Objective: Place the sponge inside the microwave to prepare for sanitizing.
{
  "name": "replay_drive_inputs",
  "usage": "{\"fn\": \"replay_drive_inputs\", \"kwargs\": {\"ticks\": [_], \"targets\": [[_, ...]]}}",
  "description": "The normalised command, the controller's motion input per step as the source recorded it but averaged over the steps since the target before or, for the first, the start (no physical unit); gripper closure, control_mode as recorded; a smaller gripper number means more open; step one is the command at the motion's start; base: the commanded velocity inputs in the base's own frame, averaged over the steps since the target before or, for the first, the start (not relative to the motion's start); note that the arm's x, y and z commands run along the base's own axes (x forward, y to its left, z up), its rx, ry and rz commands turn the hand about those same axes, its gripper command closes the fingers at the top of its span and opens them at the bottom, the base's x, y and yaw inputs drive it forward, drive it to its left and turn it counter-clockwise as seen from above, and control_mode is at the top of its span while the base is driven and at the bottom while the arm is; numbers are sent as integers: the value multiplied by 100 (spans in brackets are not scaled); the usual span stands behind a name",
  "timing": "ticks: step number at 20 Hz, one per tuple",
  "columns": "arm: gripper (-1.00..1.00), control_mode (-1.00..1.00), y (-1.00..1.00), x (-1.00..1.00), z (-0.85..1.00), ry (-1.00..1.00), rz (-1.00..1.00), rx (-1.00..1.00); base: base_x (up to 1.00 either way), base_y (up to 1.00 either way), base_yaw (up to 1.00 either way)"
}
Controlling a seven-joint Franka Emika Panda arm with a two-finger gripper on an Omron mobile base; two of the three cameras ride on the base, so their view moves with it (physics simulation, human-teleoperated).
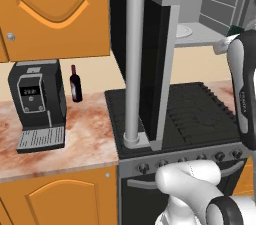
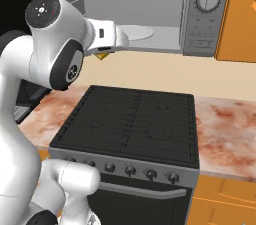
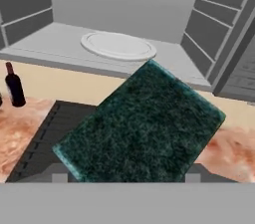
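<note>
Gripper (image 2: 103,51) pinching the sponge (image 3: 142,126), held up above the stove (image 2: 132,121), just in front of the open microwave (image 2: 150,14). Sponge's green side faces hand cam, w/ turntable (image 3: 118,45) beyond it.

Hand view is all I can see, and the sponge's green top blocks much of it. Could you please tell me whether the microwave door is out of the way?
Observer: Yes. In the left base view the door stands swung wide open, with its bar handle on the near edge.
Operator: Thank you. Is the sponge inside the cavity yet?
Observer: Not yet. In the right base view the gripper holds the sponge just outside the microwave, at the left end of the opening, above the front of the stove.
Operator: Which side faces down?
Observer: The yellow body. It shows beneath the hand.
</note>
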Motion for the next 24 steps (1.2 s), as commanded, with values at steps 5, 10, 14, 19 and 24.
{"fn": "replay_drive_inputs", "kwargs": {"ticks": [5,10,14,19,24], "targets": [[100,-100,-2,-4,33,-4,0,-17,0,0,0],[100,-100,-4,2,16,1,0,0,0,0,0],[100,-100,0,18,0,-2,0,11,0,0,0],[100,-100,-8,31,1,-4,0,10,0,0,0],[100,-100,-10,37,0,0,-1,3,0,0,0]]}}
